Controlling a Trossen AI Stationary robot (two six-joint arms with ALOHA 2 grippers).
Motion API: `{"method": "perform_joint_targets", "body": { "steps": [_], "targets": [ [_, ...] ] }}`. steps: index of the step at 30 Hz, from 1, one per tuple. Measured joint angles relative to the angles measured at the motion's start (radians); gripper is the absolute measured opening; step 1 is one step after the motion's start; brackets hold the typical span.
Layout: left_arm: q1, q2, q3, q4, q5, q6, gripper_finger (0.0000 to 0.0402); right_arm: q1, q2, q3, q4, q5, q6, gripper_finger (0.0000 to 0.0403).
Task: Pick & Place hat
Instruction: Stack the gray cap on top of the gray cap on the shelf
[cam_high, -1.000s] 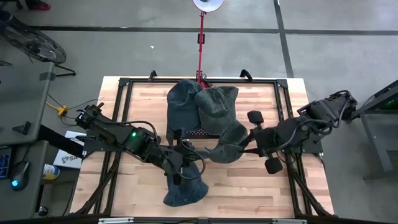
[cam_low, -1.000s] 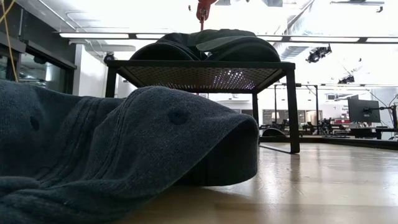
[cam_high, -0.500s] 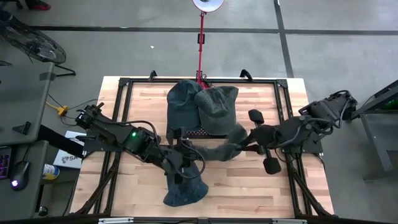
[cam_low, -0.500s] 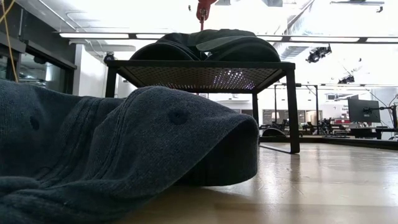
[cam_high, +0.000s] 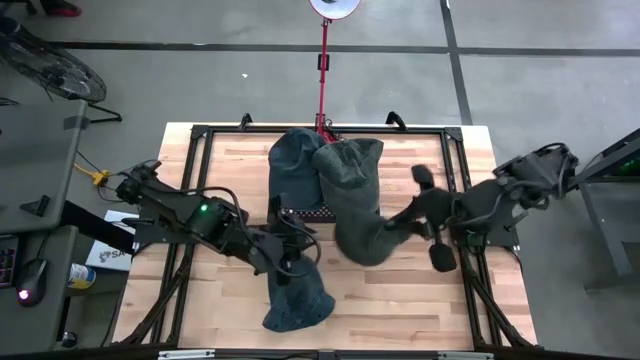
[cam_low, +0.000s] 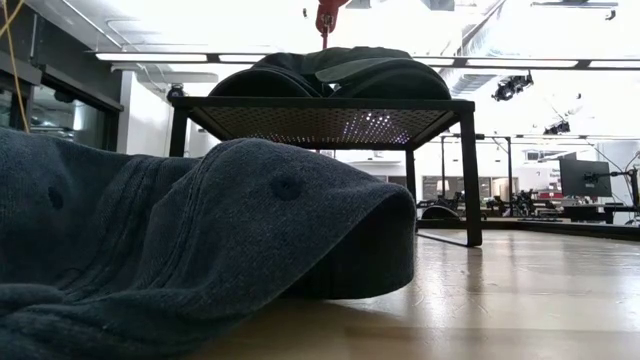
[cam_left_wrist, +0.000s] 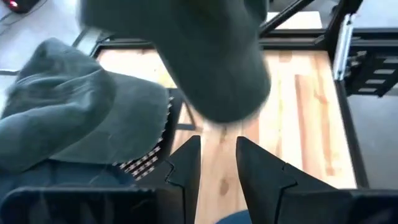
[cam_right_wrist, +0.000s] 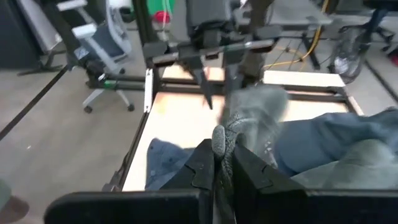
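High view, centre of the frame: right hand (cam_high: 392, 225) pinched onto the edge of a grey-green hat (cam_high: 352, 195), holding it up in the air beside the hats on the low black rack (cam_high: 305, 212). Right wrist view confirms the grip, with fabric of the grey-green hat (cam_right_wrist: 249, 121) bunched between the closed fingers (cam_right_wrist: 205, 165). So: picked, in mid-carry, not yet set down.

Just left of it in the upper centre, a darker blue-grey hat (cam_high: 292, 165) draped over the rack, apparently already placed (or never moved; cannot say which from these frames). Lower centre, a third hat (cam_high: 298, 305) lying flat on the counter near its front edge, filling the left half of the low view as a dark slumped mound (cam_low: 200, 240), with the rack (cam_low: 330, 112) standing behind it and hats heaped on top.

Left hand (cam_high: 288, 262) hovering high above that third hat, fingers (cam_left_wrist: 186, 168) narrowly parted with nothing between them in the left wrist view, the carried hat (cam_left_wrist: 211, 62) hanging blurred ahead of them.

Judged progress: roughly midway. One hat in the air and needing a release; the hat at the front edge untouched and probably next. Final resting spot not evident from the task wording.
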Motion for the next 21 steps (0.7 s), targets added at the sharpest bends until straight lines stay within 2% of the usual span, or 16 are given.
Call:
{"method": "perform_joint_targets", "body": {
  "steps": [5, 9, 21],
  "targets": [
    [0.0, -0.04, 0.0, -0.061, -0.05, -0.051, 0.01, -0.019, -0.001, 0.108, -0.057, 0.026, -0.001, 0.0017],
    [0.0, -0.073, 0.0, -0.069, -0.092, -0.063, 0.01, -0.072, -0.001, 0.167, -0.092, -0.017, -0.036, 0.0017],
    [0.0, -0.169, 0.0, -0.103, -0.288, -0.016, 0.0101, -0.368, 0.009, 0.182, -0.093, -0.406, -0.199, 0.0017]
  ]
}}
